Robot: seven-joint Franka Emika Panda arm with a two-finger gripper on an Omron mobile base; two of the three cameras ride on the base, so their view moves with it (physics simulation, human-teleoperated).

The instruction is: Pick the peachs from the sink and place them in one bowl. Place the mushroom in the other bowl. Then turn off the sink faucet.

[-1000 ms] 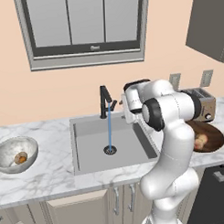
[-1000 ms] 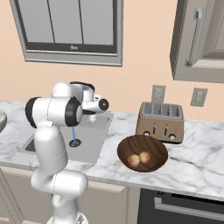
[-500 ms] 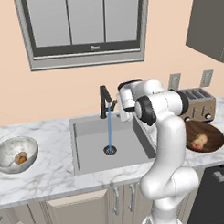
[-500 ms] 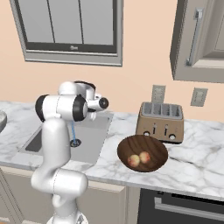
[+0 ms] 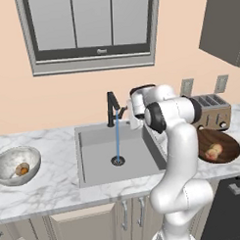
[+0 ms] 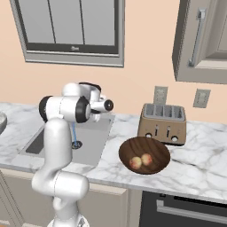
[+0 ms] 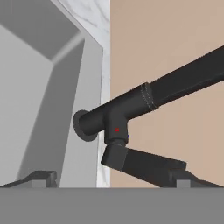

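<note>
Tool (image 5: 125, 111) is up at the faucet (image 5: 112, 108), right beside its side lever (image 7: 144, 165); hand view has one fingertip (image 7: 37, 178) left of the lever and the other against its far end, so it's spread wide, nothing clamped. Water stream (image 5: 117, 141) runs into the sink (image 5: 99, 157) drain. Both peaches (image 6: 141, 161) sit in the wooden bowl (image 6: 153, 148) near the toaster (image 6: 163, 123). Mushroom (image 5: 22, 169) is in the speckled bowl (image 5: 8, 162) on the bench (image 5: 51, 188), left of the sink.

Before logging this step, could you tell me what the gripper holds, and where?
Nothing: the gripper is open at the sink faucet, one fingertip by its lever.
</note>
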